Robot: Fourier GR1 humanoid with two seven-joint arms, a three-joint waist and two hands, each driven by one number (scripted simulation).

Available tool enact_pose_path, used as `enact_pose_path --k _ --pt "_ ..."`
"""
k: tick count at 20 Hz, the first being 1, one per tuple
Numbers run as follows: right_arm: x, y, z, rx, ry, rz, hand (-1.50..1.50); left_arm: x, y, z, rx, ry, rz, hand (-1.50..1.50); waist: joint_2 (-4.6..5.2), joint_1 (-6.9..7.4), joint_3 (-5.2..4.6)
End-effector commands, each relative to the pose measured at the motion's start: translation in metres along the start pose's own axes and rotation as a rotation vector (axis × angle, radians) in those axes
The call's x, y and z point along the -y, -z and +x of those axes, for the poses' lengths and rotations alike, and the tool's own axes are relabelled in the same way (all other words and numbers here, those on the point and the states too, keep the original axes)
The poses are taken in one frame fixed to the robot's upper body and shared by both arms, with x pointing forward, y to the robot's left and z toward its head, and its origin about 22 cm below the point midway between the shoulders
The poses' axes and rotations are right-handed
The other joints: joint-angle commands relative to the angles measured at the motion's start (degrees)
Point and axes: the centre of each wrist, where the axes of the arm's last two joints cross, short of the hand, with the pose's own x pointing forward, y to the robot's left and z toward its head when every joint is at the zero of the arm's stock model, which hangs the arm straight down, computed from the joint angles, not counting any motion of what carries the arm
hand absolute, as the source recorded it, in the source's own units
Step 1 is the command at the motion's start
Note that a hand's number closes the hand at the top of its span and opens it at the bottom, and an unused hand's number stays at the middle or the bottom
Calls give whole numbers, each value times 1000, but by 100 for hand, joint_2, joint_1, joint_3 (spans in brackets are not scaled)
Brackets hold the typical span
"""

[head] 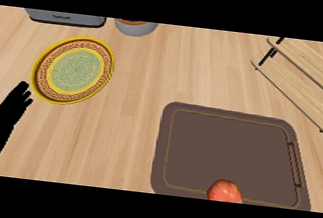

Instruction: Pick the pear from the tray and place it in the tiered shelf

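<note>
A reddish-orange pear [225, 191] lies on the dark brown tray [191, 134], at the tray's near edge and partly cut off by the view's lower border. The wooden tiered shelf [309, 77] stands at the far right. My left hand [1, 123] rests at the lower left with its fingers straight and pointing up, well to the left of the tray and holding nothing. The right hand does not show.
A yellow-rimmed plate [74, 70] with a green centre lies on the wooden counter, left of the tray. At the far edge stand a grey appliance [65, 17] and a grey bowl [135, 27].
</note>
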Motion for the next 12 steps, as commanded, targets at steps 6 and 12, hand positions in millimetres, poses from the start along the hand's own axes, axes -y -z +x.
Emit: enact_pose_path --k 6,12 --pt "124 -39 7 22 86 -113 -150 -9 -12 -2 -17 10 6 0 -52 -142 -3" --pt "205 -73 -7 -59 33 -158 -150 -11 -13 -5 -39 -22 33 0 -79 -261 -4"
